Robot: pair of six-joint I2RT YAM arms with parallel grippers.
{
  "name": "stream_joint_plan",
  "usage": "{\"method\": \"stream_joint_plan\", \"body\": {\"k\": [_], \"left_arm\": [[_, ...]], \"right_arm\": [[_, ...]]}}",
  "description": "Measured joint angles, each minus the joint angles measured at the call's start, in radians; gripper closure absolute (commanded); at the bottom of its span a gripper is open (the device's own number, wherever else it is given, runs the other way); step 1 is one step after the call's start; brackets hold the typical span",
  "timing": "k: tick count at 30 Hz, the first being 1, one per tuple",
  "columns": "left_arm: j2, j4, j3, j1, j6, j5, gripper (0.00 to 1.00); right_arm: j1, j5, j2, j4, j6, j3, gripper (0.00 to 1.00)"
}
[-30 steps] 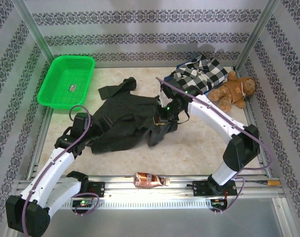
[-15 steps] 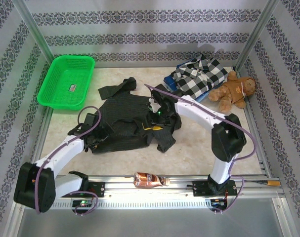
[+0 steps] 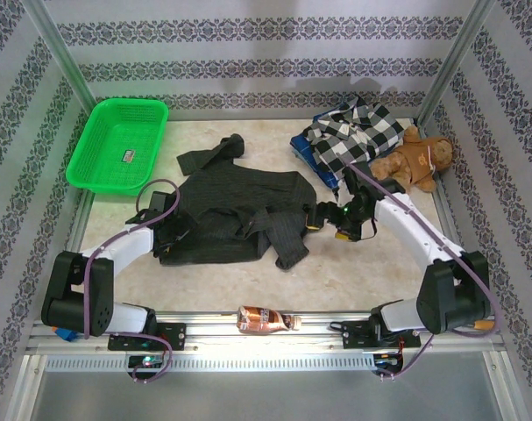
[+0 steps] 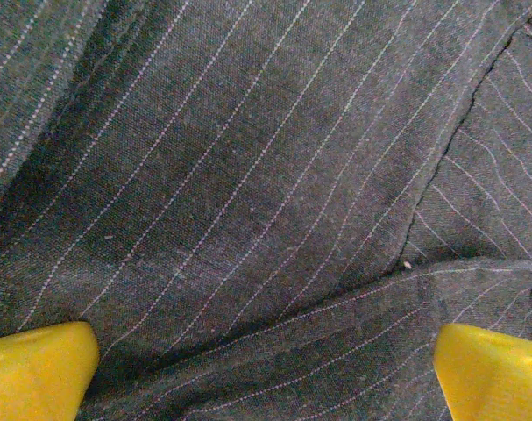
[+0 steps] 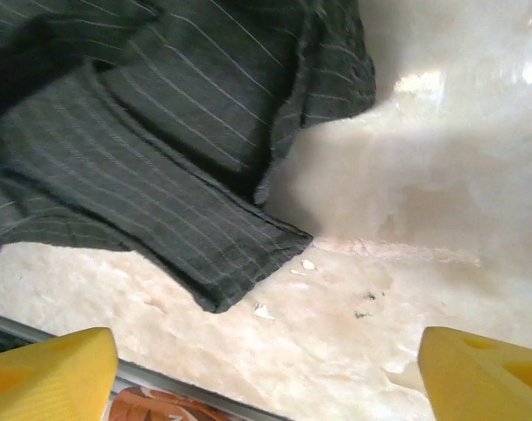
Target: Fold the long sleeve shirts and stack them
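Observation:
The dark charcoal pinstriped shirt (image 3: 235,206) lies crumpled mid-table, one sleeve (image 3: 209,153) reaching back and a cuff (image 3: 287,250) toward the front. My left gripper (image 3: 172,231) rests open on its left edge; in the left wrist view the pinstriped cloth (image 4: 248,175) lies flat under the wide-apart yellow fingertips (image 4: 33,368). Just off the shirt's right edge, my right gripper (image 3: 316,219) is open. Its wrist view has bare table between the fingertips (image 5: 485,373) and the cuff (image 5: 204,254) ahead. The checked flannel shirt (image 3: 358,136) lies on a blue garment (image 3: 305,151) at the back right.
A brown teddy bear (image 3: 416,162) sits beside the flannel at the right rail. A green basket (image 3: 117,145) stands at the back left. A brown bottle (image 3: 264,319) lies on the front rail, and the bottle (image 5: 160,408) is in front and to the left of the right gripper.
My right gripper opened, let go of the charcoal shirt and drew back right and frontward. The shirt now lies flatter and wider. The left arm came down; its gripper stays on the shirt's left edge.

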Motion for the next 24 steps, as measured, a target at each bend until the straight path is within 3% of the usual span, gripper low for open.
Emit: {"method": "stream_joint_plan", "body": {"k": [9, 12, 14, 17, 19, 24], "left_arm": [[-0.037, 0.045, -0.041, 0.011, 0.013, 0.011, 0.00], [-0.060, 0.060, -0.063, 0.013, 0.013, 0.011, 0.00], [-0.078, 0.072, -0.081, 0.016, 0.013, 0.012, 0.00], [-0.107, 0.075, -0.103, 0.032, 0.013, 0.016, 0.00], [-0.116, 0.068, -0.106, 0.039, 0.018, 0.015, 0.00], [-0.117, 0.052, -0.105, 0.052, 0.047, 0.012, 0.00]], "right_arm": [[0.091, -0.072, 0.259, 0.262, 0.142, -0.113, 0.30], [0.111, -0.061, 0.286, 0.262, 0.166, -0.095, 0.44], [0.114, -0.060, 0.313, 0.271, 0.176, -0.079, 0.69], [0.101, -0.016, 0.351, 0.196, 0.185, -0.046, 0.93], [0.096, 0.004, 0.352, 0.171, 0.183, -0.040, 1.00], [0.090, 0.087, 0.341, 0.148, 0.095, 0.041, 1.00]]}}
